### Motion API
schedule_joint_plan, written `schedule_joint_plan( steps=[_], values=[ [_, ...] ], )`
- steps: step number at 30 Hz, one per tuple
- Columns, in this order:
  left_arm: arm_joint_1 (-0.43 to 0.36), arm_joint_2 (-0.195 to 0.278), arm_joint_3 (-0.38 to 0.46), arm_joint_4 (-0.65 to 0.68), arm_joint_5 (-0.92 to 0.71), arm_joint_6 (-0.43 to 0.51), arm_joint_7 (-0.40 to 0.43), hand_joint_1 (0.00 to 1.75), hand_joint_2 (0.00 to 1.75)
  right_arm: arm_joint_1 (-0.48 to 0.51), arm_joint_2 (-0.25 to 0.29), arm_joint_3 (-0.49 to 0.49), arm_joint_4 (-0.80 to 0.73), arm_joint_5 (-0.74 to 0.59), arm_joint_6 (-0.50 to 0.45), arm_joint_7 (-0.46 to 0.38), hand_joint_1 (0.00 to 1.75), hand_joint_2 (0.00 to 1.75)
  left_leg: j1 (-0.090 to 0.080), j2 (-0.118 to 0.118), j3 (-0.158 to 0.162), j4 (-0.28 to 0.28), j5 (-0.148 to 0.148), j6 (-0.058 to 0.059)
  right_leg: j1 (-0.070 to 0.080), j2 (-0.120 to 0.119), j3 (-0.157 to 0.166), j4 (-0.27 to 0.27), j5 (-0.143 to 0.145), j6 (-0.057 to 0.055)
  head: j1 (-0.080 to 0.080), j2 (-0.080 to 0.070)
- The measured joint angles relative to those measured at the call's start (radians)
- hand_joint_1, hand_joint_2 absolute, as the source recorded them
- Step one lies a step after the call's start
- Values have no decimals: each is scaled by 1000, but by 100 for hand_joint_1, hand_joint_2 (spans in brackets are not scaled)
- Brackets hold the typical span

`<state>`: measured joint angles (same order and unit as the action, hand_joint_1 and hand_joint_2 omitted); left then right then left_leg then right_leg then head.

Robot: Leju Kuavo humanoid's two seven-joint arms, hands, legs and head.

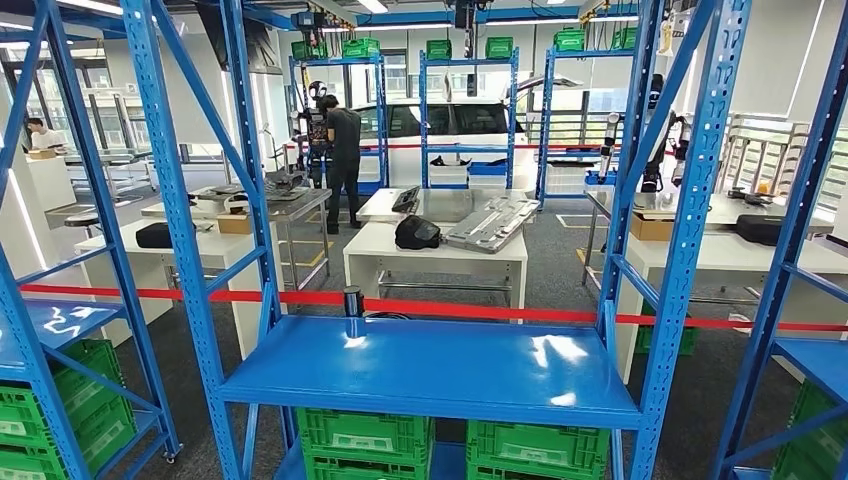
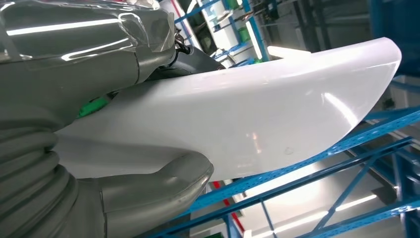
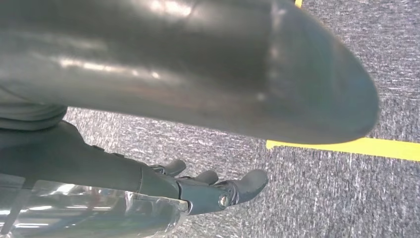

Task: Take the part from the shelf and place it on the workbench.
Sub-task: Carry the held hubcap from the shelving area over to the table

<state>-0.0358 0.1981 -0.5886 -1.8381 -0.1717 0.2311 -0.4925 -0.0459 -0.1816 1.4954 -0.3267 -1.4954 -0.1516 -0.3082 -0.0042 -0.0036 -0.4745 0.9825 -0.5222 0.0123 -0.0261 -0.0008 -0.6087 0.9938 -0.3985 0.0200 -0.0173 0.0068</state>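
Gripped by the left hand point(image 2: 99, 148), the white part point(image 2: 257, 119) is off the shelf point(image 1: 420, 370). Right hand point(image 3: 218, 186) hangs loosely open, holding nothing. Carrying it to the table point(image 1: 435, 245) remains.

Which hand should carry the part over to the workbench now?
Left. The left hand already grips the white part beside the blue shelf frame. The right hand hangs over grey carpet, holding nothing.

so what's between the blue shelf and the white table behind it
In the head view, a red barrier tape stretches across between the blue shelf and the white table, carried on a dark post; below it, grey carpet.
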Motion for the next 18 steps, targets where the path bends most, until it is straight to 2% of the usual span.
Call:
schedule_joint_plan(
  steps=[2,3,4,5,6,7,8,9,10,11,12,13,14,15,17,18],
  values=[
    [0,0,2,0,0,-1,-1,175,175,1,1,0,1,0,1,0,0,0,-3,2,-12,-7,22,15,-2,-1,-5,-5,12,12,0,0],
    [0,0,2,0,0,-1,-1,175,175,1,1,0,1,0,2,0,0,0,-1,4,-20,-13,36,24,-1,-1,-13,5,-1,11,1,0],
    [-1,-1,2,0,0,-1,-2,175,175,1,1,0,2,0,3,0,0,0,0,6,-31,-19,52,32,0,-1,-26,33,-30,5,3,-1],
    [-1,-1,2,0,-1,-1,-3,175,175,0,1,0,2,0,4,0,0,0,1,8,-44,-22,66,39,0,-1,-45,85,-76,-3,4,-1],
    [-2,-2,2,0,-1,-1,-3,175,175,0,0,0,3,0,6,1,0,0,-2,8,-60,-22,79,44,1,0,-65,151,-125,-10,6,-1],
    [-1,-2,2,0,-1,-1,-4,175,175,0,-1,0,4,1,7,1,0,0,-4,8,-77,-22,92,46,1,0,-81,218,-161,-12,7,-1],
    [-1,-2,2,1,-2,-1,-4,175,175,0,-2,0,4,1,7,1,0,0,-7,8,-95,-21,105,47,2,0,-87,270,-179,-8,8,-1],
    [-1,-2,1,1,-2,0,-4,175,175,-1,-3,0,5,1,8,1,0,0,-10,8,-112,-20,117,47,2,0,-76,290,-177,0,8,-1],
    [-1,-2,1,1,-2,0,-4,175,175,-1,-4,0,6,1,8,1,0,0,-11,8,-129,-18,129,45,2,0,-48,274,-160,10,8,-1],
    [-1,-2,1,1,-2,1,-4,175,175,-3,-5,0,7,1,8,1,0,0,-11,8,-146,-14,140,43,2,0,-3,225,-140,17,9,-1],
    [-1,-2,1,1,-2,2,-5,175,175,-5,-6,0,7,2,8,1,0,0,-12,8,-161,-8,149,40,2,0,54,150,-131,19,9,-1],
    [-2,-2,2,1,-2,2,-6,175,175,-8,-8,0,8,2,8,1,0,0,-13,9,-174,0,156,36,4,0,106,75,-134,14,9,-1],
    [-2,-2,2,1,-2,3,-8,175,175,-11,-10,0,8,2,8,1,0,0,-13,9,-182,6,162,31,6,1,141,17,-142,8,9,-1],
    [-2,-2,2,1,-2,3,-9,175,175,-13,-11,0,8,2,8,1,0,0,-13,10,-188,10,170,25,9,2,158,-16,-151,0,8,-1],
    [0,-1,2,1,-2,5,-12,175,175,-13,-11,0,9,3,8,3,0,0,-10,10,-192,11,183,14,11,2,150,-23,-145,-13,7,-1],
    [0,-1,3,1,-2,6,-12,175,175,-13,-11,0,9,3,9,3,0,0,-8,8,-196,17,176,7,10,1,145,-22,-138,-20,7,-1]
  ],
)
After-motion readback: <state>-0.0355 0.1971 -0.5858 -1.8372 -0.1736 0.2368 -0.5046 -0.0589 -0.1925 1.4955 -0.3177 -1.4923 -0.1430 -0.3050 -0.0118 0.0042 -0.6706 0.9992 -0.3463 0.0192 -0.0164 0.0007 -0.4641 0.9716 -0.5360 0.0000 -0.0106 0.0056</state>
